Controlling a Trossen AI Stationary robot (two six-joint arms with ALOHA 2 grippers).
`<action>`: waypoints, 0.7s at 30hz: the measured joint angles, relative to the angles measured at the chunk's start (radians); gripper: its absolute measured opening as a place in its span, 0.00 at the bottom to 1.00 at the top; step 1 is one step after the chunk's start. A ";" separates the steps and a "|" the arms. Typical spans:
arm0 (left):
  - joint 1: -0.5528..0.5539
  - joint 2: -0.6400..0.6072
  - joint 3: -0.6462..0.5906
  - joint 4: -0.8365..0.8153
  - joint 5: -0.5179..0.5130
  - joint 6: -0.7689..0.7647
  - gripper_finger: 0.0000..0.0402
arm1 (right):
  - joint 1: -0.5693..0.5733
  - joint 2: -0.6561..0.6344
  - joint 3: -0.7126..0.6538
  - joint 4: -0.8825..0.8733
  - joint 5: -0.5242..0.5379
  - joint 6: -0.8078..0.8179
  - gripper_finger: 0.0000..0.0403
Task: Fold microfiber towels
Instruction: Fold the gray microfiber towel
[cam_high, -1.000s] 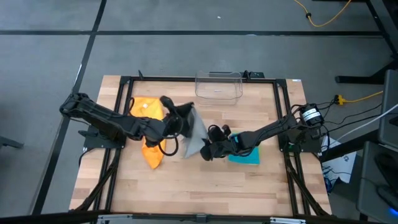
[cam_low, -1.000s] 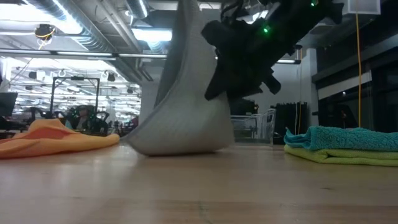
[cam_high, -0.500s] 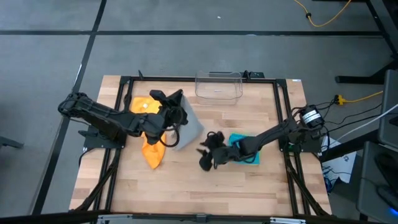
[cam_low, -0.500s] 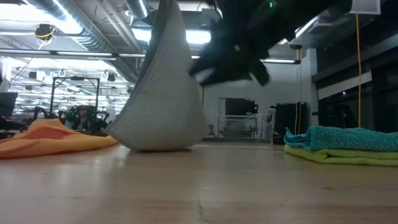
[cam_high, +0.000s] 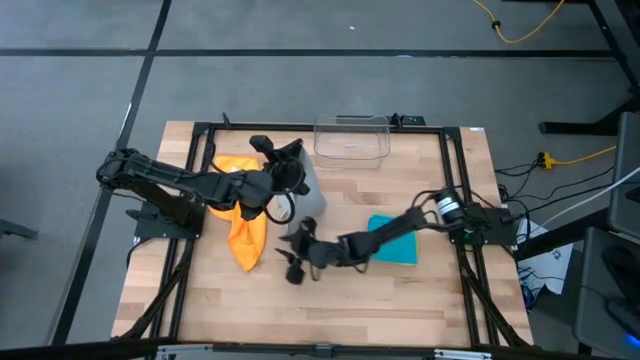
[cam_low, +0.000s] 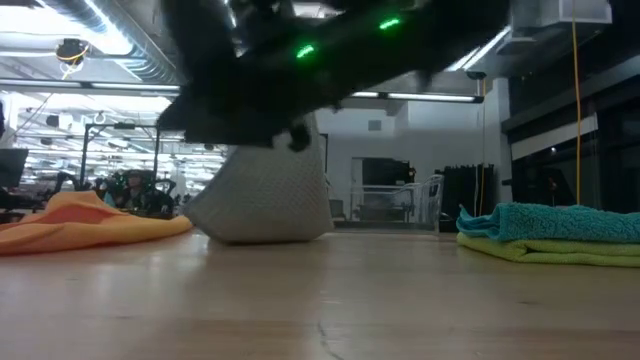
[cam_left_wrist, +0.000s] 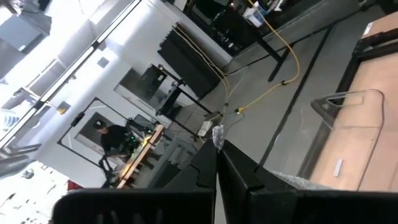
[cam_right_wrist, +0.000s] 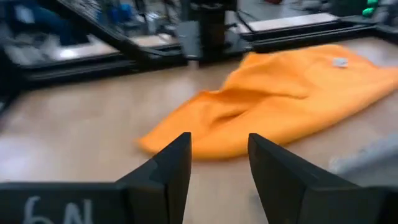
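My left gripper (cam_high: 288, 165) is shut on the light grey towel (cam_high: 308, 195), which hangs below it left of the table's middle. The towel's lower end rests on the table (cam_low: 265, 228). The orange towel (cam_high: 240, 215) lies crumpled on the table to the left of it. The teal towel (cam_high: 393, 240) lies folded on top of the lime green towel (cam_low: 540, 254) at the right. My right gripper (cam_high: 294, 264) is open and empty, low over the table, on the near side of the grey towel. It faces the orange towel (cam_right_wrist: 280, 106). My left gripper pinches the grey towel's top edge between its two shut fingers; a tuft of the cloth (cam_left_wrist: 217, 133) sticks out past the fingertips. The towel hangs below the gripper, slack, and its lower end (cam_low: 262, 230) bunches on the table.
A clear plastic bin (cam_high: 350, 138) stands at the table's far edge, beyond the grey towel. My right arm (cam_high: 400, 232) reaches across the folded teal towel. Bare wood (cam_high: 330, 310) lies along the near edge.
My right gripper has gone from beside the grey towel toward the table's left and near edges, low over the table. My left gripper has gone toward the far edge with the towel's top. The towel now hangs narrower, its lower end drawn left along the table.
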 joint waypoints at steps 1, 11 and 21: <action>0.000 0.000 0.000 -0.010 -0.001 -0.005 0.00 | -0.011 0.021 0.041 -0.054 0.017 -0.008 0.40; -0.002 0.000 0.000 -0.127 -0.108 -0.047 0.00 | -0.040 0.057 0.258 -0.980 0.223 0.353 0.40; 0.027 0.000 0.000 -0.631 0.064 -0.630 0.00 | 0.026 0.051 0.301 -1.757 0.304 0.796 0.40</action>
